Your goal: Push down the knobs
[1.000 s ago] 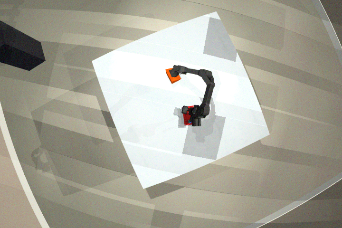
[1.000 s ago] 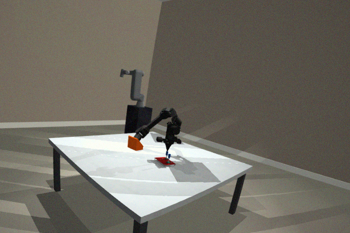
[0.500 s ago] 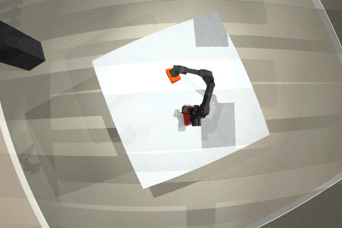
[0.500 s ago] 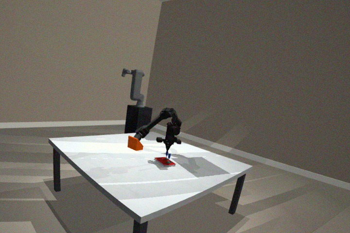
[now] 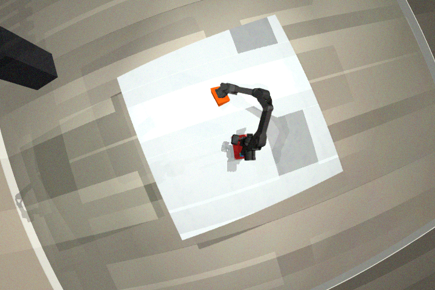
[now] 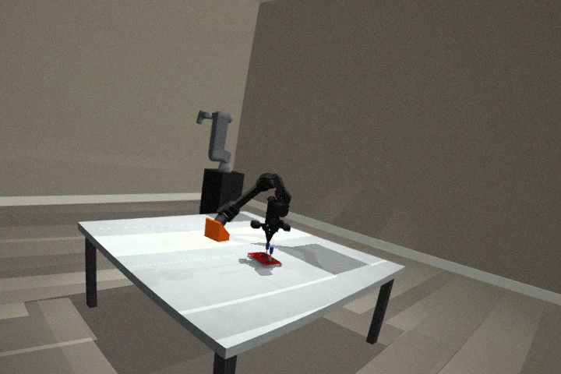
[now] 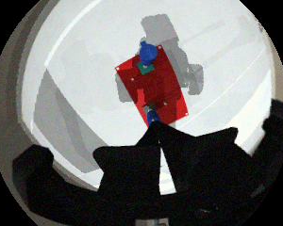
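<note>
The red circuit board (image 5: 237, 152) (image 6: 258, 257) (image 7: 167, 77) stands on short legs on the white table. One blue knob (image 6: 271, 249) (image 7: 148, 54) stands high above a green potentiometer (image 7: 145, 68) near one end of the board. The other blue knob (image 6: 267, 245) (image 7: 152, 117) stands above a grey potentiometer (image 7: 151, 107) near the other end. My gripper (image 6: 268, 241) (image 7: 155, 123) is shut and empty, pointing down. Its tips are right over the knob at the grey potentiometer, at or very near its top; contact cannot be told. The tips hide part of this knob in the wrist view.
An orange wedge-shaped block (image 5: 223, 102) (image 6: 216, 231) sits at my arm's base on the table (image 5: 177, 191) (image 6: 192, 282). A black pedestal (image 5: 26, 64) (image 6: 221, 189) with a grey arm (image 6: 218, 136) stands on the floor beyond the table. Shadows fall around the board.
</note>
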Available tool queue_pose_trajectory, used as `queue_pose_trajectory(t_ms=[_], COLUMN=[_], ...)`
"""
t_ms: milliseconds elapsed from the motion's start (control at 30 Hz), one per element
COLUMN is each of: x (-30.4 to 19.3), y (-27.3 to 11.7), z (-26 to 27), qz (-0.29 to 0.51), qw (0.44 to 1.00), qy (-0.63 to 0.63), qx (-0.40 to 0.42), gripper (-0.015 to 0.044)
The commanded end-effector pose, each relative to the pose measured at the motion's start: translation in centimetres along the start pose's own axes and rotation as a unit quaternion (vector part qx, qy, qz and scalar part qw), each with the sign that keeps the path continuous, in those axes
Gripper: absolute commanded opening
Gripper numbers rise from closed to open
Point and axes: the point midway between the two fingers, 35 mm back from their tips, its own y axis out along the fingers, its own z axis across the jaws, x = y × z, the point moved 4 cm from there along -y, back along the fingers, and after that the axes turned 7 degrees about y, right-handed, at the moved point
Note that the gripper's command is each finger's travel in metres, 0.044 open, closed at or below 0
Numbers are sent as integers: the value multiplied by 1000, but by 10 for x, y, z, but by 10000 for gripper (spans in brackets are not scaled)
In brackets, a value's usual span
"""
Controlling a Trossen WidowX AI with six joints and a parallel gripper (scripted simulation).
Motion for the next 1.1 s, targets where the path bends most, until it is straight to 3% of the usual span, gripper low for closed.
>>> queue_pose_trajectory(t_ms=[0,1067], x=[0,0], y=[1,16], z=[0,1], qz=[0,1], qw=[1000,1000], qy=[2,1], qx=[1,2], gripper=[0,0])
